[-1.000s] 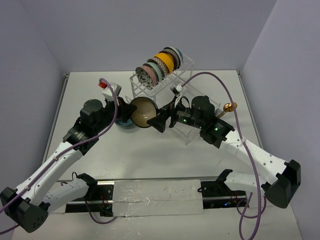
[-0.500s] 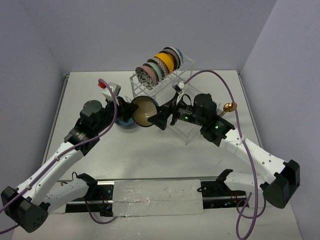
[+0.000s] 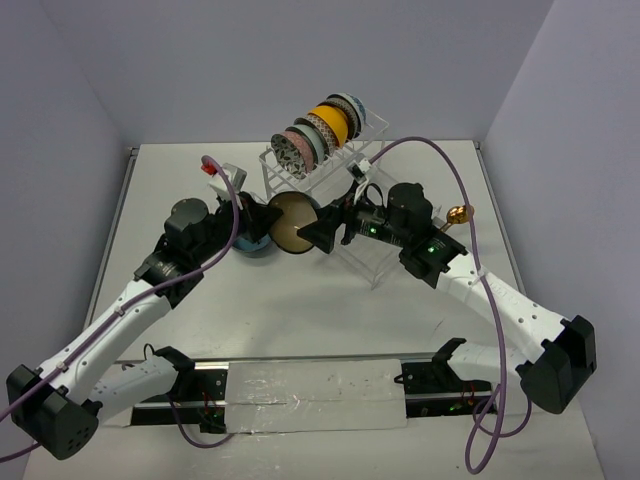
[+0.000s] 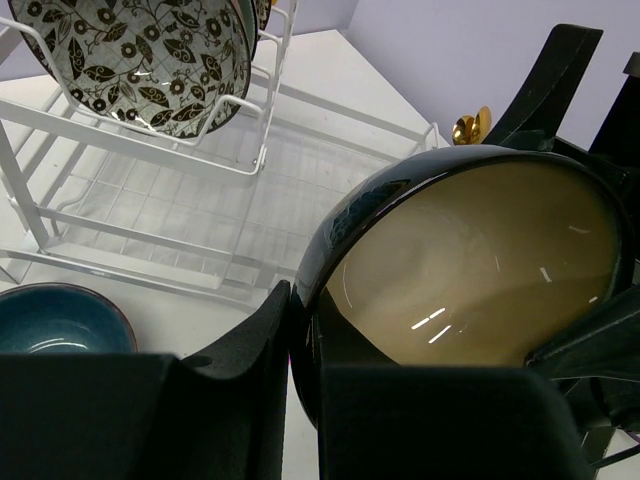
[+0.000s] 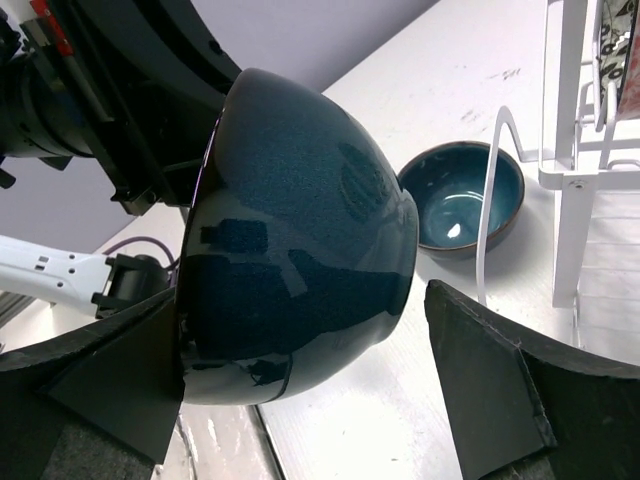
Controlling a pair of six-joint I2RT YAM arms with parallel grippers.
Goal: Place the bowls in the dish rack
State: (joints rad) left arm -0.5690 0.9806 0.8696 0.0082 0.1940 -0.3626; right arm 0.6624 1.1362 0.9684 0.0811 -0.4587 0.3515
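Left gripper (image 3: 260, 222) has its jaws pinched on the rim of the dark bowl with the cream inside (image 3: 292, 222), up off the bench (image 3: 300, 310) near a teal bowl (image 5: 462, 200), my right gripper (image 3: 320, 228) jaws gaping wide around it, right in front of the dish rack (image 3: 372, 262).

Both arms are stretched forward and bent inward, so that the two pincers are set nose to nose. The left gripper (image 4: 303, 340) is clamped on the rim of a bowl (image 4: 480, 260), with a finger on each face of it (seen most plainly from its own wrist). The right gripper (image 5: 300, 300) is held spread, its fingers (image 5: 490, 390) placed on either side of that bowl.
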